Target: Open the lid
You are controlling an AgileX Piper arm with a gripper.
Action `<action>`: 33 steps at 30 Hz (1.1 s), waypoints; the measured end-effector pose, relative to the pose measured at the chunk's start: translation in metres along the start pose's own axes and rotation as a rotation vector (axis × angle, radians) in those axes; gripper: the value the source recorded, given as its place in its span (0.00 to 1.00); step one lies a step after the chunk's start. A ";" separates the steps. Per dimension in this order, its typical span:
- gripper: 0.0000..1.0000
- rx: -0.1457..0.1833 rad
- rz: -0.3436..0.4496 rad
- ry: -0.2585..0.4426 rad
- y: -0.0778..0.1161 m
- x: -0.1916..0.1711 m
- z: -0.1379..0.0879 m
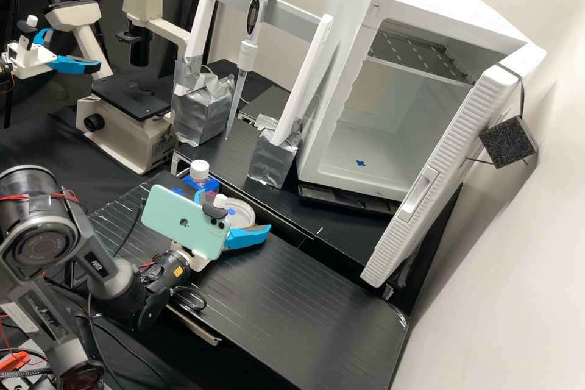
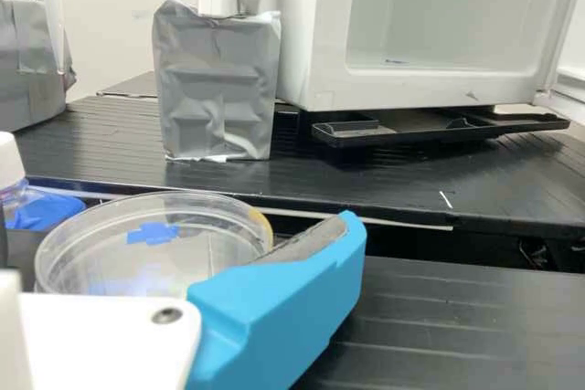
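My gripper (image 1: 234,214) is open in the high view, its blue fingers apart around the near side of a round, clear lidded dish (image 1: 242,212). The phone on the wrist hides part of that side. In the wrist view, one blue finger of the gripper (image 2: 279,303) lies beside the dish's rim, its grey pad facing the dish. The clear lid (image 2: 206,235) lies flat on the dish, with a blue tape cross (image 2: 154,233) on it. I cannot tell whether the finger touches the rim.
A white-capped bottle (image 1: 200,170) with blue tape stands close beside the dish. Behind are the raised shelf's edge (image 2: 366,215), a foil-wrapped stand foot (image 2: 218,89) and the open white incubator (image 1: 365,152). A pipette (image 1: 247,55) hangs on the stand.
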 end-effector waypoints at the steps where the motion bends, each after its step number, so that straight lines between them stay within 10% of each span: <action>1: 0.00 0.000 0.000 0.000 0.000 0.000 0.000; 33: 0.00 0.019 -0.007 0.007 -0.003 0.002 -0.001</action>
